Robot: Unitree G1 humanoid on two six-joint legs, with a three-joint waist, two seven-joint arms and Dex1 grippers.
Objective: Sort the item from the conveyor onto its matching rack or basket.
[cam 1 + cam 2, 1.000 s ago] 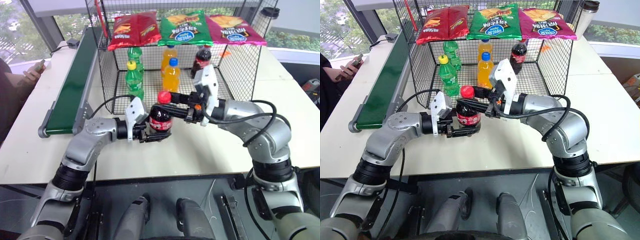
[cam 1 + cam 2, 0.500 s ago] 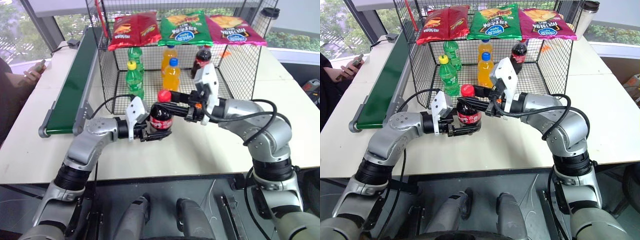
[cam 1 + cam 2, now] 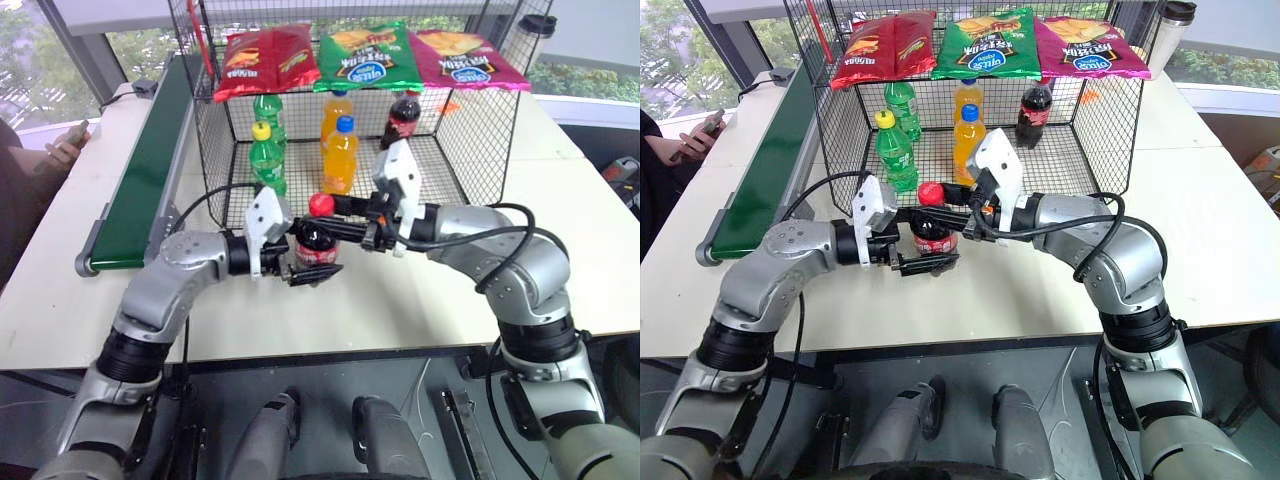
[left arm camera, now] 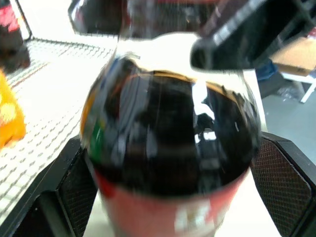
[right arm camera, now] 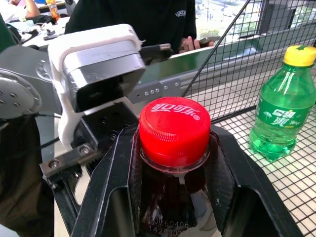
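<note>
gripping cola bottle [image 3: 318, 243] neck, right hand [image 3: 340, 208]; left hand [image 3: 305, 262] open; cage [image 3: 480, 150] behind.

Small clear plastic cola bottle [image 5: 173, 207] with dark brown liquid, glossy, strong highlights on the shoulder; ribbed red plastic cap [image 5: 174, 129], smooth satin top with embossed lettering; red label [image 3: 933, 243] glossy film. Right gripper [image 5: 174, 163] fingers matt black plastic, inner pads finely textured; left gripper [image 4: 168, 197] pads black with a mesh-like grip pattern. Large black wire-mesh cage [image 3: 480, 130], thin coated metal wire, semi-matt. Long dark green conveyor belt [image 3: 150, 160] smooth and matt, grey metal frame. Red, green and magenta crisp bags [image 3: 370, 55] shiny foil. White table top [image 3: 430, 300] smooth, low sheen
</note>
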